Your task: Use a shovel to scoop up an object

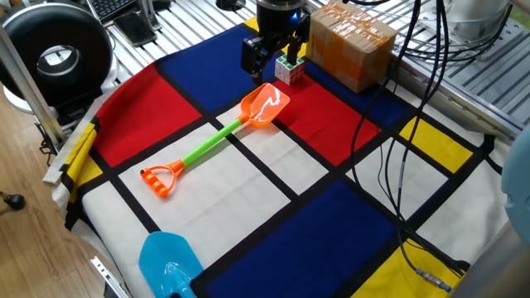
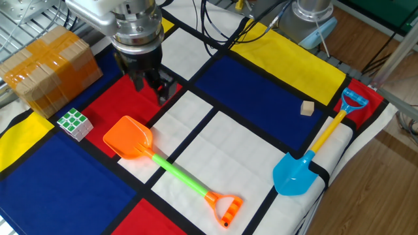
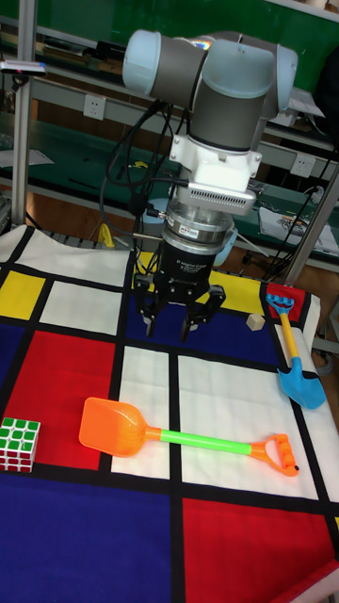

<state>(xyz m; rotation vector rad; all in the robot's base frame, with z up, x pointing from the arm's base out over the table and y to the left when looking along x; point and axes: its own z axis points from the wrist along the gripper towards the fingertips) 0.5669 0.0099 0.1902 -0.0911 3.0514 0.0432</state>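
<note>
The shovel lies flat on the cloth, its orange blade [image 1: 265,105] [image 2: 128,138] [image 3: 107,424] pointing toward the object and a lime-green shaft [image 2: 179,175] running to the D-handle [image 3: 279,454]. The object, a small Rubik's cube [image 1: 289,69] [image 2: 74,123] [image 3: 19,444] showing green and white, sits a short way beyond the blade tip. My gripper [image 1: 272,55] [image 2: 150,87] [image 3: 172,326] hangs above the cloth behind the blade, pointing down. It is open, holds nothing and touches neither shovel nor cube.
A brown cardboard box [image 1: 352,41] [image 2: 46,62] stands close beside the cube. A light-blue shovel [image 2: 297,173] [image 3: 299,377] and a small wooden block [image 2: 307,108] lie near the cloth's far edge. Cables [image 1: 389,182] trail over the cloth.
</note>
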